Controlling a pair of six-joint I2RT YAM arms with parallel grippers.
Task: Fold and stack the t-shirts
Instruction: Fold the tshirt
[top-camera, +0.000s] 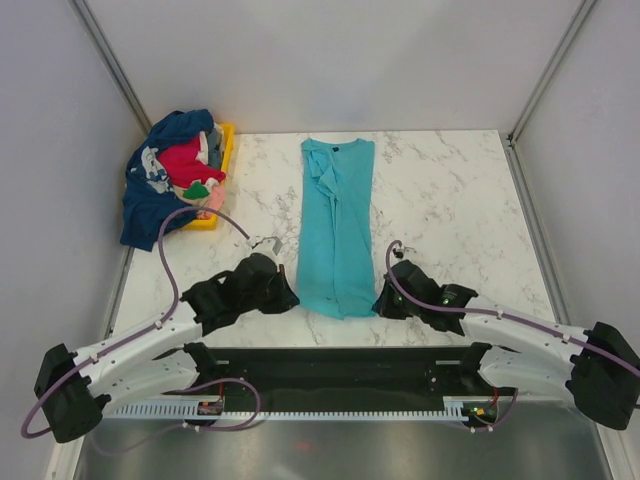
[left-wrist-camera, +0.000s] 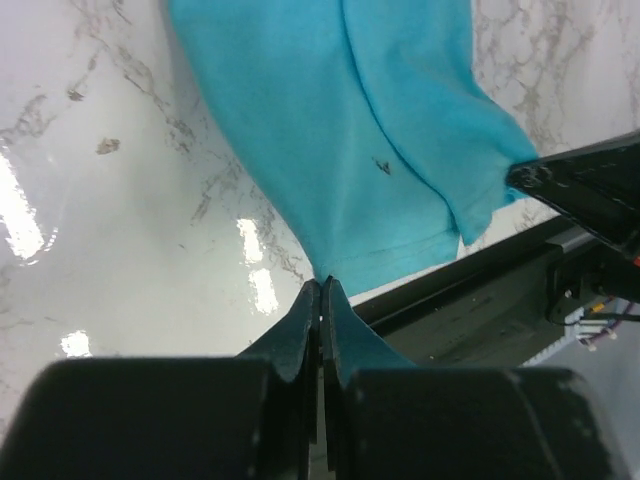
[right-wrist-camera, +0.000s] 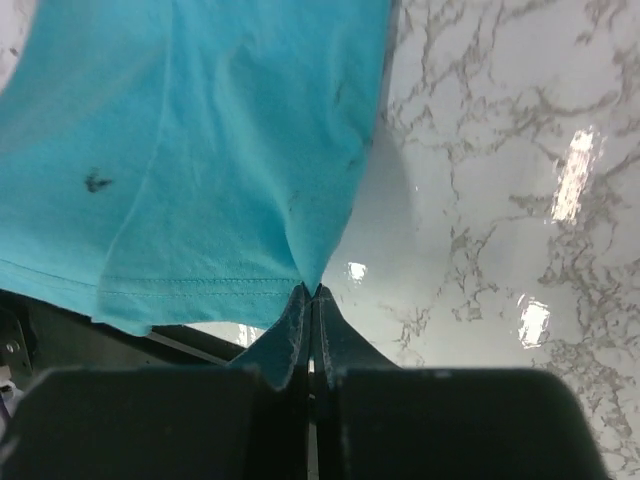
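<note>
Bright, even overhead light fills every view; the glossy surface (left-wrist-camera: 120, 230) throws back hard white glare patches in both wrist views. The teal t-shirt (right-wrist-camera: 200, 130) casts only a soft grey shadow, and the near housings of the left pincer (left-wrist-camera: 320, 290) and right pincer (right-wrist-camera: 312, 295) look dark and blurred.

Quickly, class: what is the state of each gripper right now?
Left gripper: closed, pinching the teal t-shirt at its near left corner.
Right gripper: closed, pinching the same shirt's near right corner.
</note>
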